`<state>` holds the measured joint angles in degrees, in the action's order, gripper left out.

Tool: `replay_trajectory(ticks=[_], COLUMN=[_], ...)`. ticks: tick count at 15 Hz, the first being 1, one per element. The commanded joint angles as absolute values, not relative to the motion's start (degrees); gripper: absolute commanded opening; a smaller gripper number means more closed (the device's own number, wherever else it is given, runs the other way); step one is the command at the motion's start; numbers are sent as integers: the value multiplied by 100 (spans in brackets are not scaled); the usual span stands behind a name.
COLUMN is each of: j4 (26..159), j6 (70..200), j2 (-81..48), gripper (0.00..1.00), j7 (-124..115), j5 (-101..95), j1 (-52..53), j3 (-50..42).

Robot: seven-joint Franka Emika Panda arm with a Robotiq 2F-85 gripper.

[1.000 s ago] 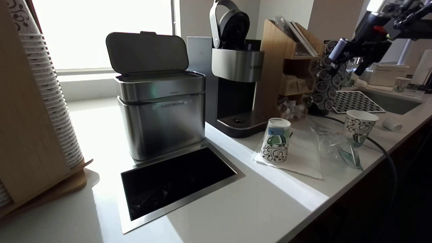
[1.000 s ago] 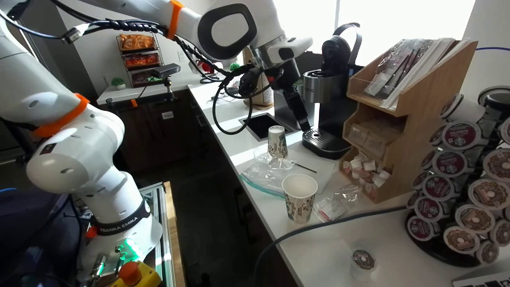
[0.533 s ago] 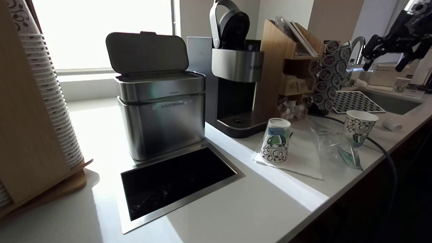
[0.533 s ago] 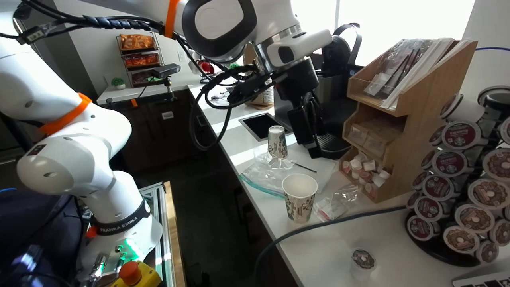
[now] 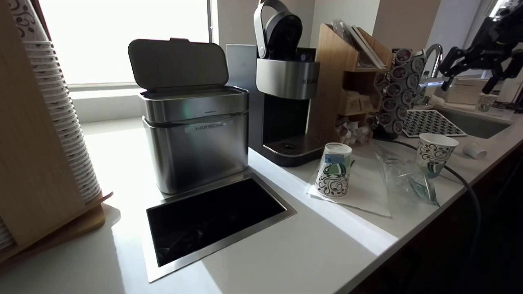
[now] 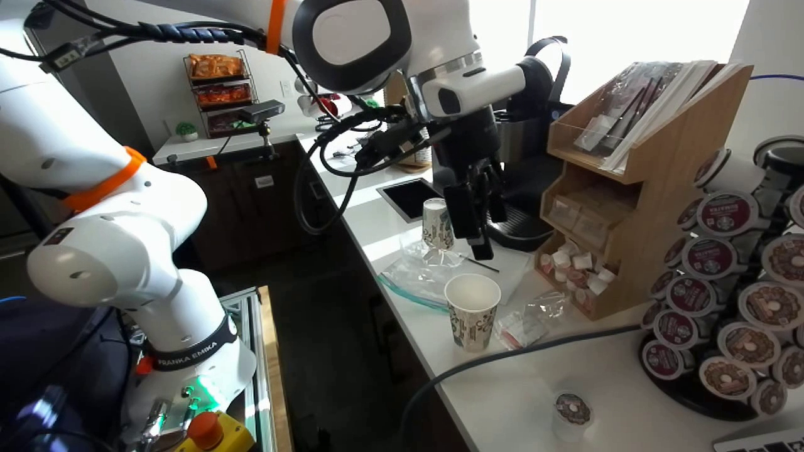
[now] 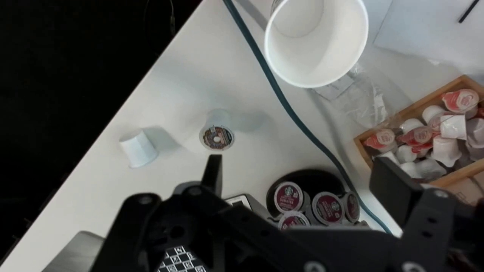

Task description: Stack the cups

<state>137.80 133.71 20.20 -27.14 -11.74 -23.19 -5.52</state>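
Two patterned paper cups stand apart on the counter. In an exterior view, the upright cup sits below and right of the frame's centre, mouth upward; the upside-down cup stands near the centre, narrow end up, a clear plastic bag just below it in the frame. The gripper is released, its fingers spread wide in the lower half of the wrist view. There the upright cup's inside shows at the top, right of centre, and a dark cable runs from the top edge to the lower right.
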Motion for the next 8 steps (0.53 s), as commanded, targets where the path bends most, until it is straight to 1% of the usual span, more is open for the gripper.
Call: replay_trajectory(ticks=[1,8], j4=[13202,12232], j6=[12535,11272], j2=[1516,538], gripper=[100,100], j7=[-2860,-3206], j5=[-579,358], j1=[-2174,-2152], j3=[-817,-1347])
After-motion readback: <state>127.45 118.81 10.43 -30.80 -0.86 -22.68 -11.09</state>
